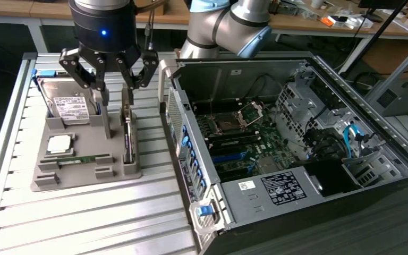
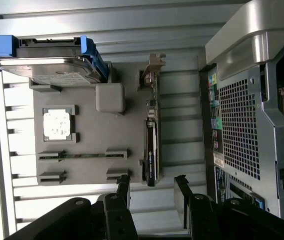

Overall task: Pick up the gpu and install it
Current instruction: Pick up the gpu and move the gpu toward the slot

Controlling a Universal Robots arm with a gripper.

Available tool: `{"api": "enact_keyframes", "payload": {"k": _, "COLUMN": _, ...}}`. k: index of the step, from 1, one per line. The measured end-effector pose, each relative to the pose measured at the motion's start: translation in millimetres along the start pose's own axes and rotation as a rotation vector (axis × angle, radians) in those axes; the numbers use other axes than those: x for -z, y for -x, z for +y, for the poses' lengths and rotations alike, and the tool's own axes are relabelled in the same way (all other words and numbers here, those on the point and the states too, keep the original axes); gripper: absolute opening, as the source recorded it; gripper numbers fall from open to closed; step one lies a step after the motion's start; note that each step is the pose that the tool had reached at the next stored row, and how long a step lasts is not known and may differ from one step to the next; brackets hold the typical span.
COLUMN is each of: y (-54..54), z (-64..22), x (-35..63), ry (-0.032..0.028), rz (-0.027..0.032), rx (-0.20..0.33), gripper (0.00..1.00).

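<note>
Slots in the grey holder (image 1: 83,175) on the worktop (image 1: 104,223) keep the gpu (image 1: 127,135) standing on edge, its upper edge free for gripping; the claw (image 1: 115,85) hangs just above it, fingers (image 2: 182,192) apart and empty, with the open computer case (image 1: 296,138) lying alongside.

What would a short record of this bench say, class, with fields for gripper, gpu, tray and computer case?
gripper: open, above the gpu, holding nothing
gpu: standing on edge in a tray slot, not yet installed
tray: grey, also carries hard drive, processor chip, memory stick
computer case: side open, motherboard exposed, beside the tray
</note>
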State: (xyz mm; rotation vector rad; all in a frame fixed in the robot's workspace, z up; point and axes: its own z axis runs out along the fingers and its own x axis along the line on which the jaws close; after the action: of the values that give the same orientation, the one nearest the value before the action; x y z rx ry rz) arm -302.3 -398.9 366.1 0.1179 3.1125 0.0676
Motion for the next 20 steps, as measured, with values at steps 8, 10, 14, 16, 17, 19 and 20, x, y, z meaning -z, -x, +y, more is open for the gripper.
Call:
{"api": "enact_keyframes", "payload": {"k": 8, "y": -0.1, "z": -0.2, "x": -3.6, "ry": 0.0, "rz": 0.0, "rx": 0.0, "gripper": 0.48}}
{"api": "enact_keyframes", "payload": {"k": 10, "y": -0.1, "z": -0.2, "x": -4.5, "ry": 0.0, "rz": 0.0, "rx": 0.0, "gripper": 0.48}}
{"api": "enact_keyframes", "payload": {"k": 14, "y": -0.2, "z": -0.3, "x": -6.5, "ry": 0.0, "rz": 0.0, "rx": 0.0, "gripper": 0.48}}
{"api": "enact_keyframes", "payload": {"k": 16, "y": -0.2, "z": -0.3, "x": -7.3, "ry": 0.0, "rz": 0.0, "rx": 0.0, "gripper": 0.48}}
{"api": "enact_keyframes", "payload": {"k": 17, "y": -0.2, "z": -0.3, "x": -7.8, "ry": 0.0, "rz": 0.0, "rx": 0.0, "gripper": 0.48}}
{"api": "enact_keyframes", "payload": {"k": 19, "y": -0.2, "z": -0.4, "x": -8.6, "ry": 0.0, "rz": 0.0, "rx": 0.0, "gripper": 0.48}}
{"api": "enact_keyframes", "payload": {"k": 20, "y": -0.2, "z": -0.4, "x": -9.1, "ry": -0.0001, "rz": 0.0, "rx": 0.0, "gripper": 0.48}}
